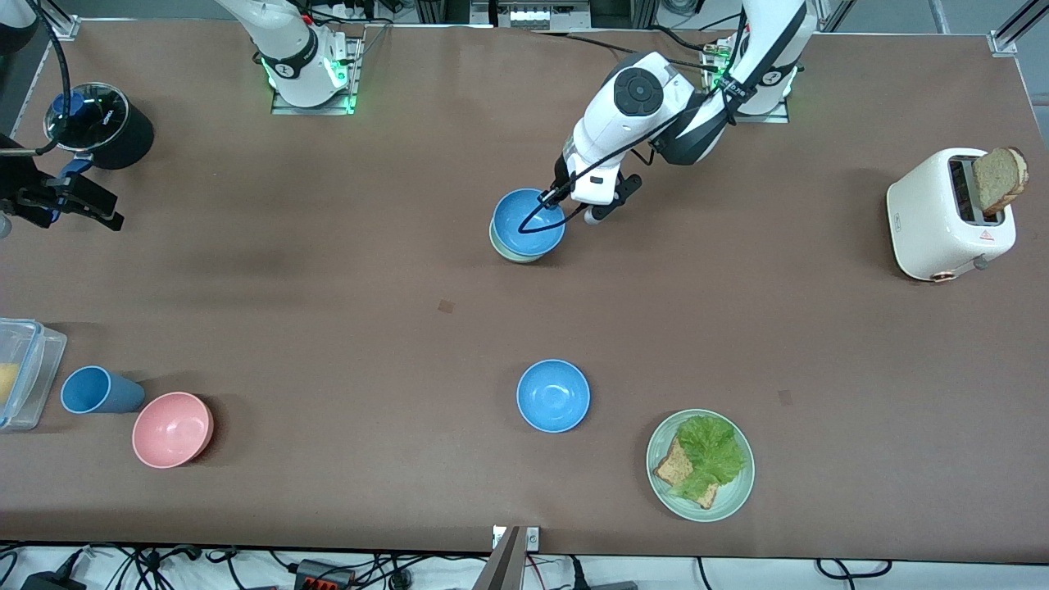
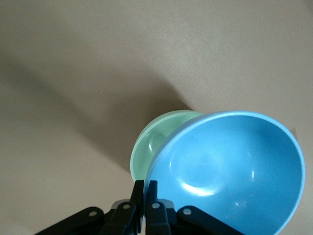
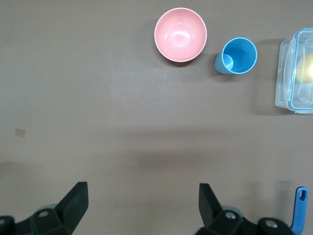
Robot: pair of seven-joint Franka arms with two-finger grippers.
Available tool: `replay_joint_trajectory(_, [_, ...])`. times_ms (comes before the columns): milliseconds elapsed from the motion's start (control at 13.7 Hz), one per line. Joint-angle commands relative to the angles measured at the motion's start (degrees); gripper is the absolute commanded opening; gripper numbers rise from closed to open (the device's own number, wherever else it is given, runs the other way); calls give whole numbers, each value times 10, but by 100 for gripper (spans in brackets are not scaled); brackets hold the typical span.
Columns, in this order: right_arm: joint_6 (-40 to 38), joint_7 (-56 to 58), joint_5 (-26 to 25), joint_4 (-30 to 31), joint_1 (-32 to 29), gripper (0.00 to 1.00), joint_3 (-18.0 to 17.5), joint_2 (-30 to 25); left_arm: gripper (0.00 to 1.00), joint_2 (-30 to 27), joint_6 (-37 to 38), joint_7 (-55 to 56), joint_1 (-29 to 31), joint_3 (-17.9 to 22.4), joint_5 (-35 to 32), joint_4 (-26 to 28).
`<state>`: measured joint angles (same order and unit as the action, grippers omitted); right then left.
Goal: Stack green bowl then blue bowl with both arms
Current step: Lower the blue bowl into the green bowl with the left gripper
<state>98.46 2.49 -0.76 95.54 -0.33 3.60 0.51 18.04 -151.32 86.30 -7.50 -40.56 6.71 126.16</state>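
Observation:
The green bowl [image 1: 501, 248] stands on the table near the left arm's base, mostly covered. A blue bowl [image 1: 524, 220] is held tilted just over it. My left gripper [image 1: 564, 211] is shut on this blue bowl's rim. In the left wrist view the fingers [image 2: 139, 193] pinch the rim of the blue bowl [image 2: 230, 166], and the green bowl [image 2: 151, 142] shows under it. A second blue bowl [image 1: 553, 395] sits alone, nearer the front camera. My right gripper [image 1: 90, 205] is open and empty, raised over the right arm's end of the table; its wrist view [image 3: 142, 196] shows bare table between the fingers.
A pink bowl [image 1: 172, 428], a blue cup [image 1: 94, 390] and a clear container [image 1: 20, 373] sit at the right arm's end. A green plate [image 1: 732, 498] with bread and lettuce is near the front edge. A toaster [image 1: 951, 217] stands at the left arm's end. A black pot [image 1: 98, 123] is by the right gripper.

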Motion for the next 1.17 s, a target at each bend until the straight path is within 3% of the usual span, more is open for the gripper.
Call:
replay_joint_trajectory(0, [1, 6, 1, -4, -4, 100, 0, 0, 0, 6, -25, 7, -10, 3, 2, 5])
replay_joint_trajectory(1093, [10, 6, 2, -8, -1, 100, 0, 0, 2, 33, -30, -1, -14, 11, -28, 5])
